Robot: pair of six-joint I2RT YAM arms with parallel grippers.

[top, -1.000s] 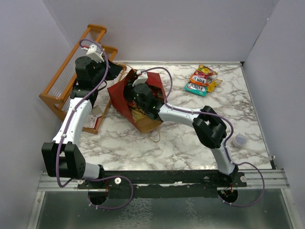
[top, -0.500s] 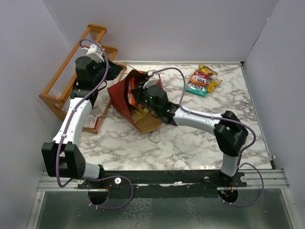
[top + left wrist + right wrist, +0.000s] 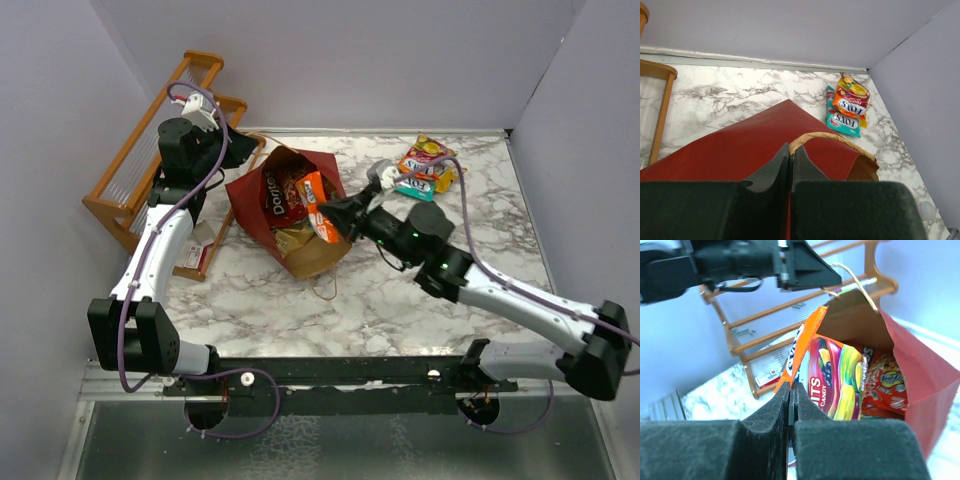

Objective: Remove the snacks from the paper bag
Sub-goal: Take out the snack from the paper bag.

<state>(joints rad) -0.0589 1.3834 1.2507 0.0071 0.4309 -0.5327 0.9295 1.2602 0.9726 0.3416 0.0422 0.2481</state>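
Right gripper (image 3: 338,216) pressed together, pinching orange fruit-candy packet (image 3: 834,379) by its edge, at the mouth of the paper bag (image 3: 310,258). Packet is partly up out of the bag, lower end inside. Bag sits left of bench centre, mouth open upward, kraft inside showing. Doritos bag (image 3: 275,190) and a gold packet (image 3: 885,382) lie in it. Left gripper (image 3: 790,150) closed on the bag's looped handle (image 3: 832,140). Three packets out on the marble near the far right corner: teal packet (image 3: 424,187) and a yellow one under a red-yellow packet (image 3: 425,155), touching. Wooden rack (image 3: 135,175) at far left corner.
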